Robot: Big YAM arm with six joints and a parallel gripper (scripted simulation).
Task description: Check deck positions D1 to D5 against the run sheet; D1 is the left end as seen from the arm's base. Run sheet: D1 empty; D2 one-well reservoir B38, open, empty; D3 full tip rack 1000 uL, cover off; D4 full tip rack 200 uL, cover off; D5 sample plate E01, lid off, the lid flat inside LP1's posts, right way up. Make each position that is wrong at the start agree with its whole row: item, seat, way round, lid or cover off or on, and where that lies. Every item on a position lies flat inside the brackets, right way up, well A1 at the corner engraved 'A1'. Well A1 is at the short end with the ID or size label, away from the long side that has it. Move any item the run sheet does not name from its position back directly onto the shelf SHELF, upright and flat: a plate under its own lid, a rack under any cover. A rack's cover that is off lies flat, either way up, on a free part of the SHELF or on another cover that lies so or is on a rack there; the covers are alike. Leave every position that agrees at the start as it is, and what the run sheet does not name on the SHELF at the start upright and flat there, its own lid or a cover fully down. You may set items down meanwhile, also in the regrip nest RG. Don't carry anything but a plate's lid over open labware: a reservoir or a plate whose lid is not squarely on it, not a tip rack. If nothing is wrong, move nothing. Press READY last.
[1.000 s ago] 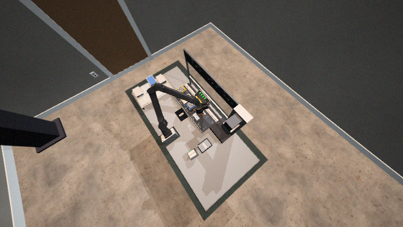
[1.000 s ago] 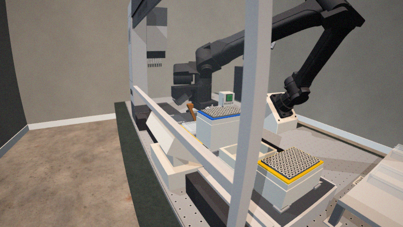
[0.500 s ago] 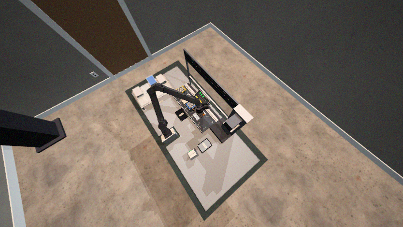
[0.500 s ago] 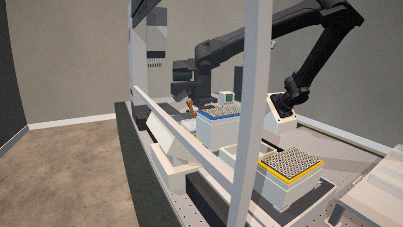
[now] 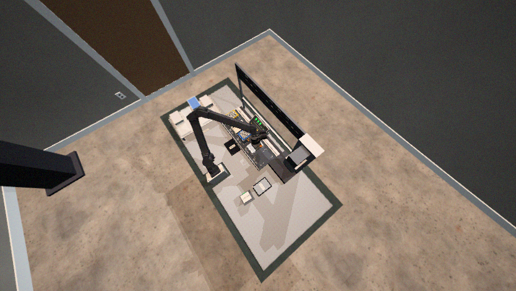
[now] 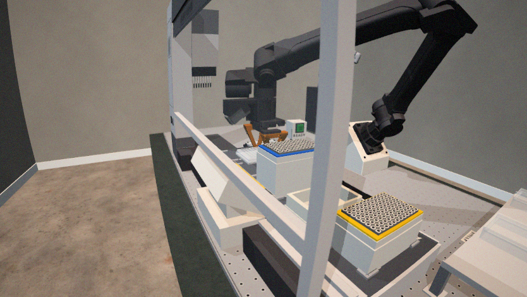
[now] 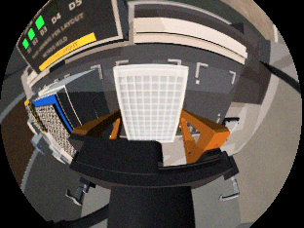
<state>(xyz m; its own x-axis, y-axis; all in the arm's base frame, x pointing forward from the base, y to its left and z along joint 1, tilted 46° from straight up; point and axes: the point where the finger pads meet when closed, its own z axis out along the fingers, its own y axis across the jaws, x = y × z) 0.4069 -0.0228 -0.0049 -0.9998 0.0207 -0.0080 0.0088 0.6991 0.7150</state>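
My gripper (image 7: pixel 150 112) is shut on a white well plate (image 7: pixel 151 101); its orange fingers clasp the plate's two long sides at the near end. The plate lies low between the deck's white brackets; I cannot tell whether it rests on the deck or hangs just above it. In the exterior view the gripper (image 6: pixel 265 138) stands behind the blue-collared tip rack (image 6: pixel 285 164), and the plate (image 6: pixel 247 155) shows to that rack's left. A yellow-collared tip rack (image 6: pixel 378 228) and an open white reservoir (image 6: pixel 306 201) stand nearer along the same deck. All of these show small in the top view, around the gripper (image 5: pixel 255 144).
The READY button box (image 6: pixel 297 128) stands behind the gripper. A white frame post (image 6: pixel 328 147) and a sloping rail (image 6: pixel 236 173) cross the exterior view. The shelf (image 5: pixel 188 122) with white items and a blue one lies at the mat's far end. A status panel (image 7: pixel 65 23) with green lights faces the deck.
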